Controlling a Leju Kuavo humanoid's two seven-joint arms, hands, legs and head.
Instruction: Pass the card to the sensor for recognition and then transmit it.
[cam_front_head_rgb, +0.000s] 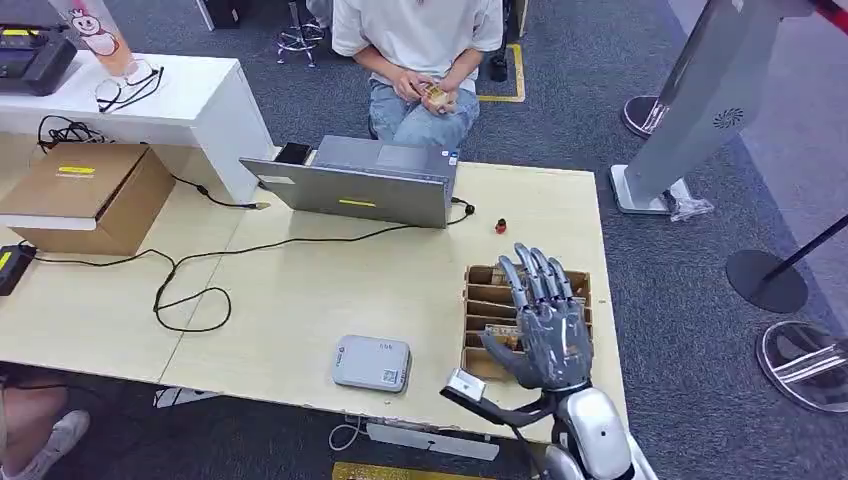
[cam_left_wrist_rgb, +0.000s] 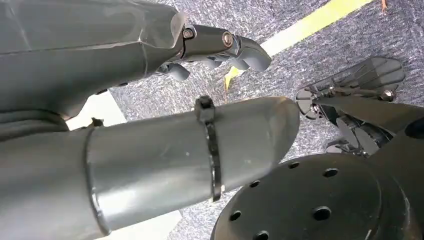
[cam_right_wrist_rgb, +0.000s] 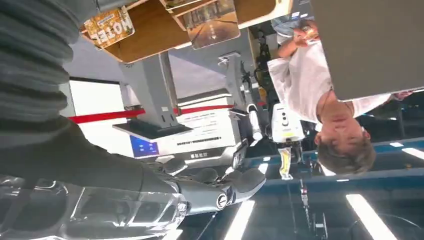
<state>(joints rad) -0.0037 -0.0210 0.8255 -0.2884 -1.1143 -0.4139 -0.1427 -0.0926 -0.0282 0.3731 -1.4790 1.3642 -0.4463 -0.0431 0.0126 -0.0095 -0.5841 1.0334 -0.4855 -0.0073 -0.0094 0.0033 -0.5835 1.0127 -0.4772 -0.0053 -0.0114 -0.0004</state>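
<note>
A brown slotted card box (cam_front_head_rgb: 482, 297) stands on the light wooden table (cam_front_head_rgb: 300, 290) near its right front corner, with cards upright in its slots. My right hand (cam_front_head_rgb: 545, 325) hovers over the box, fingers stretched and spread, thumb out toward the slots, holding nothing. In the right wrist view a printed card (cam_right_wrist_rgb: 108, 27) and another card (cam_right_wrist_rgb: 210, 26) show in the box beyond my fingers (cam_right_wrist_rgb: 220, 192). The grey-white sensor pad (cam_front_head_rgb: 372, 362) lies flat to the left of the box, near the front edge. My left hand (cam_left_wrist_rgb: 220, 47) hangs over the carpet, empty.
A grey laptop (cam_front_head_rgb: 365, 185) sits at the table's far side with a seated person (cam_front_head_rgb: 415, 60) behind it. A black cable (cam_front_head_rgb: 190, 290) loops across the left half, beside a cardboard box (cam_front_head_rgb: 85, 195). A small red object (cam_front_head_rgb: 501, 227) lies behind the card box. Stand bases (cam_front_head_rgb: 765, 280) are on the right.
</note>
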